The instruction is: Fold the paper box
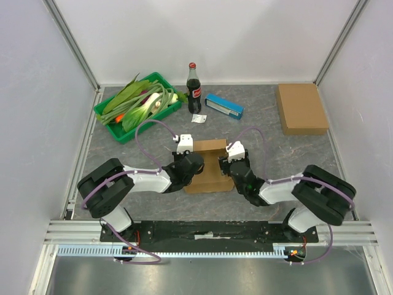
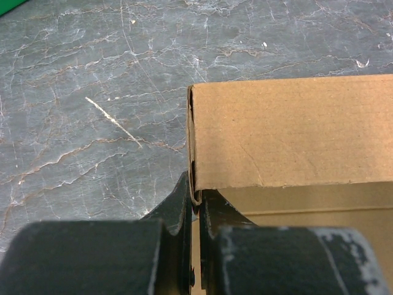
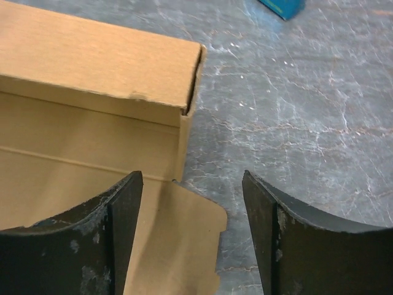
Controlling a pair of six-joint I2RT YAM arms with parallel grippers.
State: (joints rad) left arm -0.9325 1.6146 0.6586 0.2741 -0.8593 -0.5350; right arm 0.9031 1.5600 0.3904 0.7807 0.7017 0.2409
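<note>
Paper box (image 1: 207, 166): brown cardboard, partly erected. It stands on the grey table (image 1: 276, 160) at near centre, between the two grippers.
Box walls: the far wall is upright, and the interior opens toward the arms.
Right flap (image 3: 193, 236): lies flat on the table, projecting outward at the box's right corner.
Left gripper (image 2: 196, 206): clenched on the left end wall of the paper box. The thin cardboard edge is pinched between the two fingers.
Right gripper (image 3: 191, 184): released, with the jaws wide apart. One finger is above the box floor and the other above bare table. Nothing is gripped between them.
Green tray (image 1: 109, 128): far left, filled with leafy vegetables.
Bottle (image 1: 194, 89): dark with a red cap, upright, just beside the tray's right corner.
White tag (image 1: 197, 118): small, on the table just in front of the bottle.
Blue packet (image 1: 223, 106): lies flat, to the right of the bottle.
Flat cardboard box (image 1: 301, 109): closed, at far right, well apart from the paper box.
</note>
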